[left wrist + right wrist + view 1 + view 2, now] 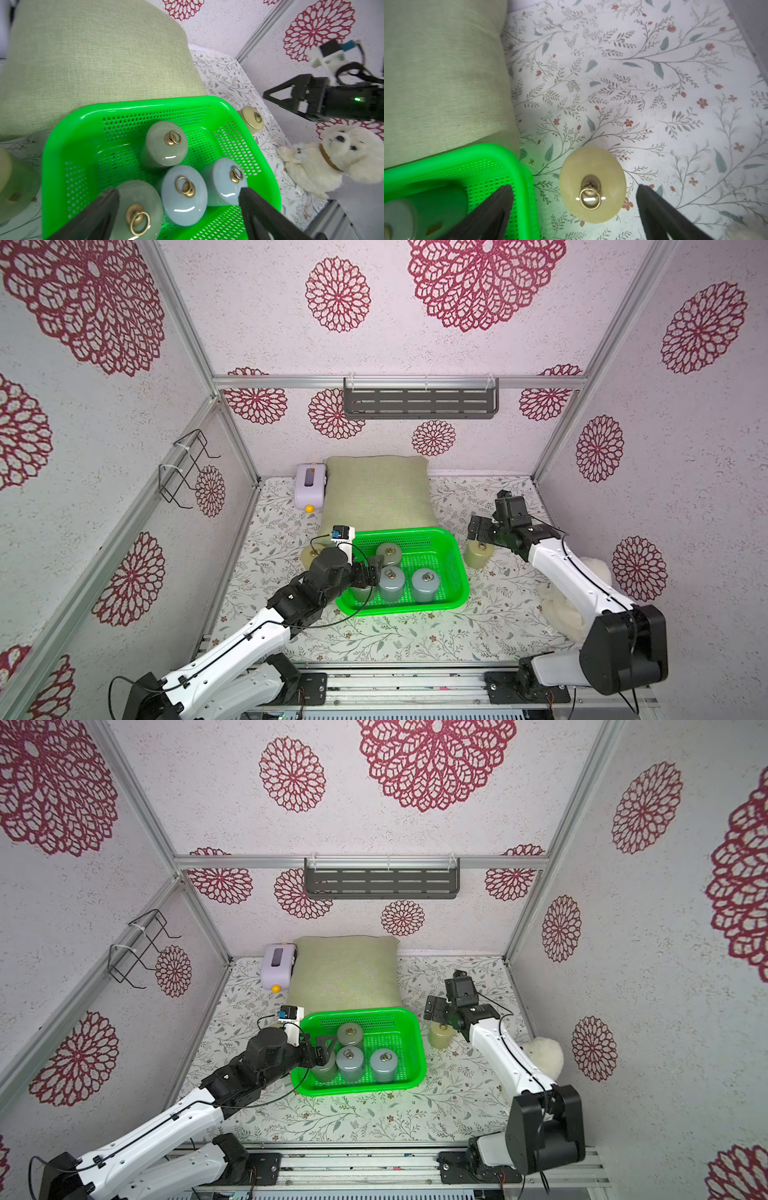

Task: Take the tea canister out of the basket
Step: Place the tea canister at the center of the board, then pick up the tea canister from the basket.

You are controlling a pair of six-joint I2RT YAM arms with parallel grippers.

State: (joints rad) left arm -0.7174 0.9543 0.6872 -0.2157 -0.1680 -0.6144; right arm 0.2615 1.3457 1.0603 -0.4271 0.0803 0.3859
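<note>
1. In both top views the basket [399,609] sat on the table [415,639], four tea canisters [424,585] upright inside; the left hand [368,572] hovered over its near-left corner.
2. Left wrist: fingers [99,212] apart above the grey-green canister [137,207], crowded by a blue canister [184,195]. We judged it best to centre, drop straight, then clamp the body.
3. Right wrist: the right hand [574,188] stood apart, straddling a yellow canister [591,182] on the table beside the basket, untouched.
</note>
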